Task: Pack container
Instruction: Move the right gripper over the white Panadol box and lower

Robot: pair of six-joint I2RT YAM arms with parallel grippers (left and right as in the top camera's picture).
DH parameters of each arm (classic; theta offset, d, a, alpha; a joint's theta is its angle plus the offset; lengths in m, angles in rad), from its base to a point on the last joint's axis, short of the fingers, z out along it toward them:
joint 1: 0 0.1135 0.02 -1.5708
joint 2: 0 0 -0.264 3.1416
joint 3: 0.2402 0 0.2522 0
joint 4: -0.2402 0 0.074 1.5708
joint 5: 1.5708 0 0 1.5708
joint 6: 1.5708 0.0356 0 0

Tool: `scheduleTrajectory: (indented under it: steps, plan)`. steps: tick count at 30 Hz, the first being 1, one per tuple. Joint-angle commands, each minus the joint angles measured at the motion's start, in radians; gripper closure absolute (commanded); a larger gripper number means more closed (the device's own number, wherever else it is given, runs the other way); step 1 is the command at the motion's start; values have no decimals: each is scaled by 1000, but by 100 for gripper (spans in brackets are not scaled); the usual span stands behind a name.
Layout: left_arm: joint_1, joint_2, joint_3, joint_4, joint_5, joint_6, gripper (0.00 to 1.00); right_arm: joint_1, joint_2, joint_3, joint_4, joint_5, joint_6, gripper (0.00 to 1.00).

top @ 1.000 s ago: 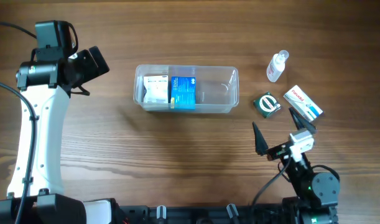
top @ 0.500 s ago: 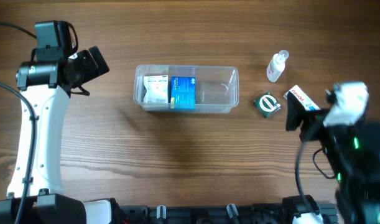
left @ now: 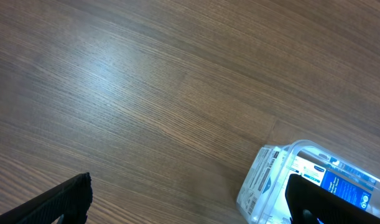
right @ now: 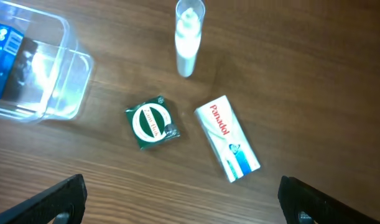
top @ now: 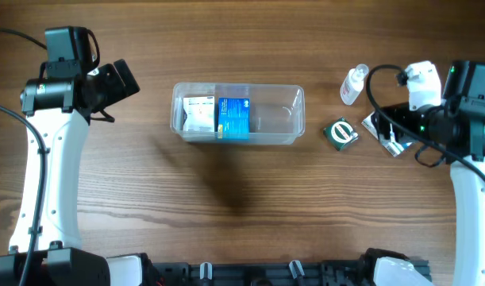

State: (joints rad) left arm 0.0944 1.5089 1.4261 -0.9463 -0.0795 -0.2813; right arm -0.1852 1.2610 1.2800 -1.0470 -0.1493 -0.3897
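The clear rectangular plastic container (top: 278, 117) sits centrally on the brown wooden table (top: 226, 199); a white box (top: 198, 114) and a blue box (top: 233, 117) fill its 9 o'clock half; at its 3 o'clock lie a green square packet (top: 340, 133) and a white red-lettered carton (right: 227, 147), a small clear white-capped bottle (top: 353, 84) at 2 o'clock; the left gripper (left: 188, 202) at 9 o'clock and right gripper (right: 183, 202) over the carton gape empty.

The container (top: 275, 116), a clear rectangular plastic tub with rounded corners and a rim, is sitting upright and open-topped near the middle of the wooden desk (top: 226, 191), its long side running left to right. It is holding a white box (top: 198, 114) and a blue box (top: 233, 117) side by side in its left half.
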Motion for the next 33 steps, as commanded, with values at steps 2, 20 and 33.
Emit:
scheduleTrajectory:
  steps: [2, 20, 33]
  plan:
    - [4, -7, 5, 1, 8, 19, 0, -4, 5, 22, 6, 103, -69, 0]
    - [4, -7, 5, 1, 8, 19, 0, -94, 266, 20, 50, 112, -315, 0]
    - [4, -7, 5, 1, 8, 19, 0, -168, 508, 20, 118, 28, -342, 0]
